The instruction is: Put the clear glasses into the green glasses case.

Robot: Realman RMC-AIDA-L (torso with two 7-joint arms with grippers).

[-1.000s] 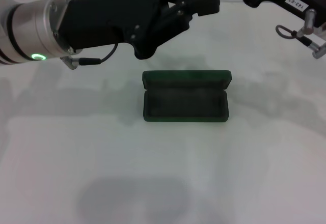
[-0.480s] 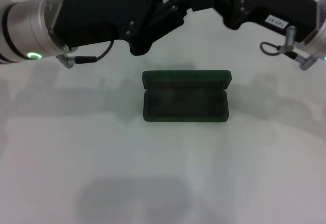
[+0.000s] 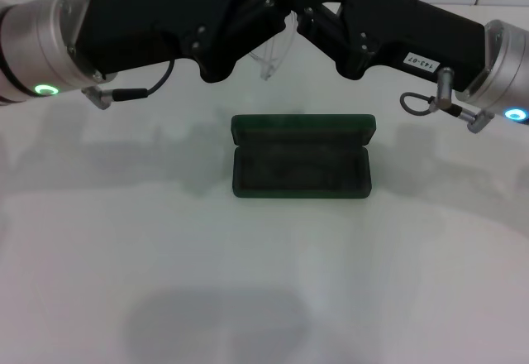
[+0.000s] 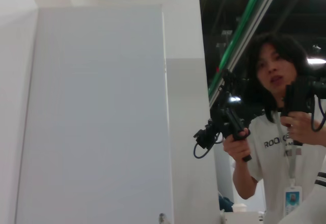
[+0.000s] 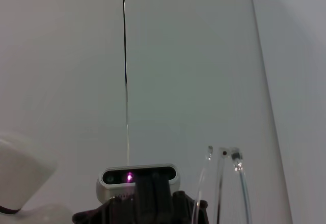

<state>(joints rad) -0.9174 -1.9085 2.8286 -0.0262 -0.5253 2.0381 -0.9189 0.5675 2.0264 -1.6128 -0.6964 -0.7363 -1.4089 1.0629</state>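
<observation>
The green glasses case [image 3: 300, 170] lies open on the white table in the head view, its lid [image 3: 302, 126] standing up at the far side and its lining bare. Above and behind it the clear glasses [image 3: 278, 48] hang in the air, just under the point where both arms meet. My left gripper [image 3: 277, 8] comes in from the left and is shut close by the clear glasses. My right gripper [image 3: 318, 18] comes in from the right, shut on them. In the right wrist view the thin clear arms of the glasses [image 5: 220, 183] rise beside the left arm's wrist camera [image 5: 137, 177].
The white table [image 3: 248, 281] stretches around the case. Cables loop off both wrists, one on the right [image 3: 426, 103] and one on the left [image 3: 136, 95]. The left wrist view points away from the table at a wall and a person [image 4: 277, 132].
My right arm has swung in from the upper right to meet the left gripper above the case. The clear glasses have come into view below the two grippers.
</observation>
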